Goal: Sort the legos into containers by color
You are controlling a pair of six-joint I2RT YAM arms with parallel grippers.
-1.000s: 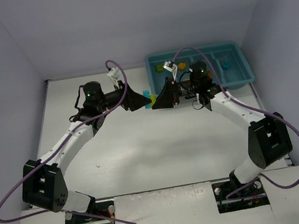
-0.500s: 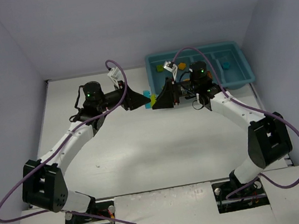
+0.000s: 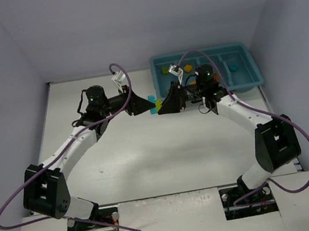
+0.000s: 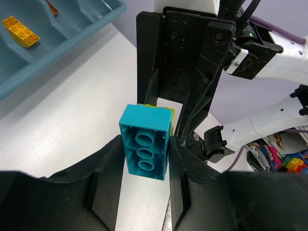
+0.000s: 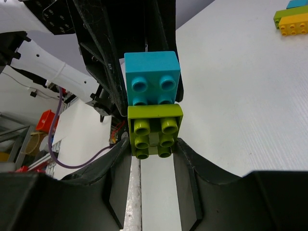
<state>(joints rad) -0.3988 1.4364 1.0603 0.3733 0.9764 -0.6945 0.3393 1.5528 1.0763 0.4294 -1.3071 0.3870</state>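
The left gripper (image 4: 144, 156) pinches the blue brick (image 4: 146, 126) and the right gripper (image 5: 153, 150) pinches the green brick (image 5: 155, 126) stuck to it, so next they should pull apart.

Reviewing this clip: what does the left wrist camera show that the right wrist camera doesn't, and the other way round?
Only the left wrist: the teal tray with a yellow brick in one compartment, and the hollow underside of the cyan brick. Only the right wrist: the studded faces of both bricks, and a separate clump of green, yellow and blue bricks in the background. Both: the cyan brick joined to the green brick, with the left gripper closed on the cyan one and the right gripper closed on the green one.
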